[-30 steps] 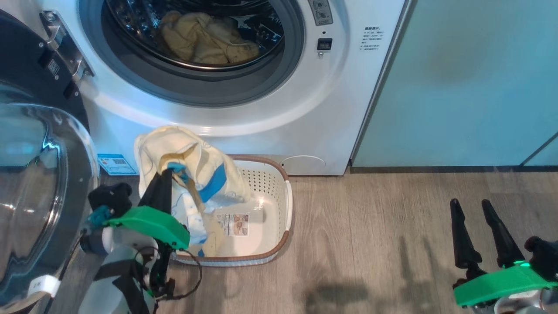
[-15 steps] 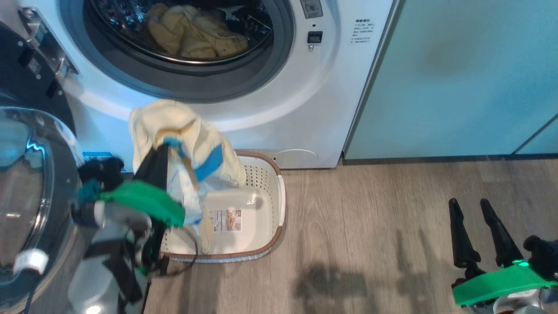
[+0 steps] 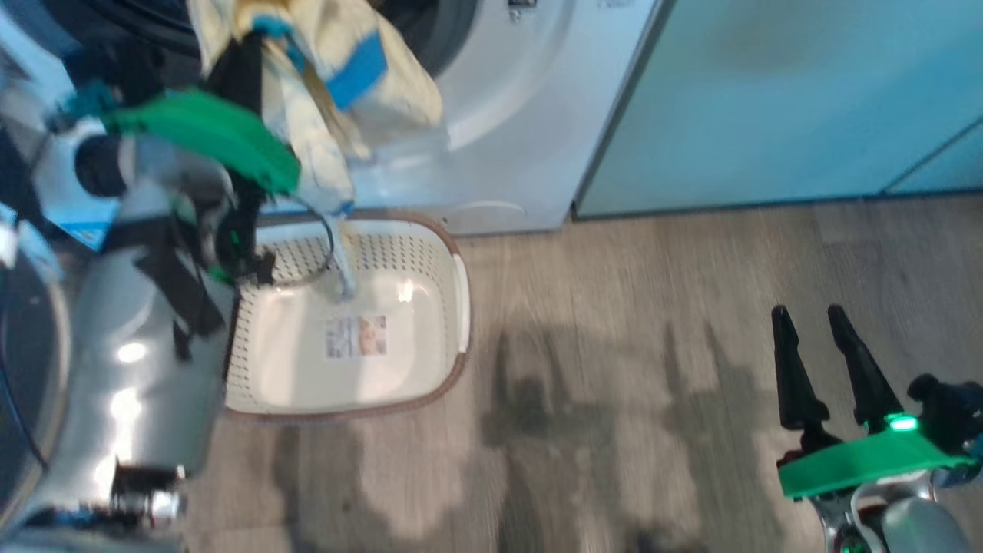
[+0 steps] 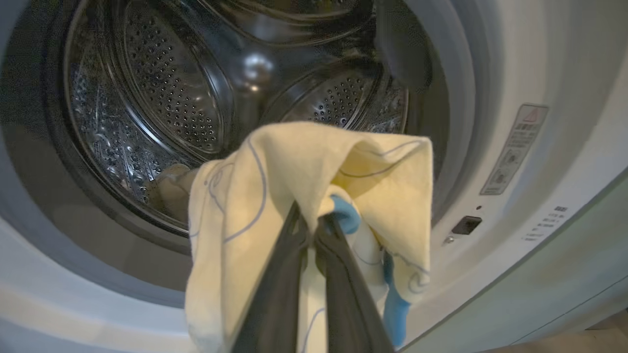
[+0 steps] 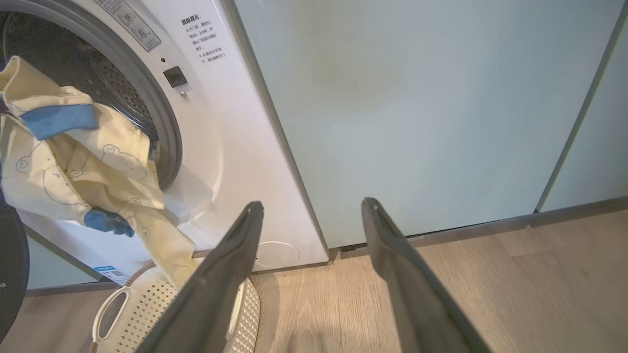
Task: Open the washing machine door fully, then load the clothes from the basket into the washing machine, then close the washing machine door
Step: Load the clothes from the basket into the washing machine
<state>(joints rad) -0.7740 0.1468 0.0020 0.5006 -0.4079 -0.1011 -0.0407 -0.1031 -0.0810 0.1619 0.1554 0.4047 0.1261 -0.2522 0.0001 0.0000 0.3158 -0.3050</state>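
One soft yellow cloth, oval perforated basket

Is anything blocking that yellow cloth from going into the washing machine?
Nothing visible does. The pale yellow cloth, pinched in the left gripper, hangs before the open perforated steel drum of the big white washer, mouth unobstructed.

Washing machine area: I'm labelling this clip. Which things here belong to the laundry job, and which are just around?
Job: washing machine, basket, yellow cloth, left gripper shut on the cloth.
Just around: teal cabinet, wooden floor.
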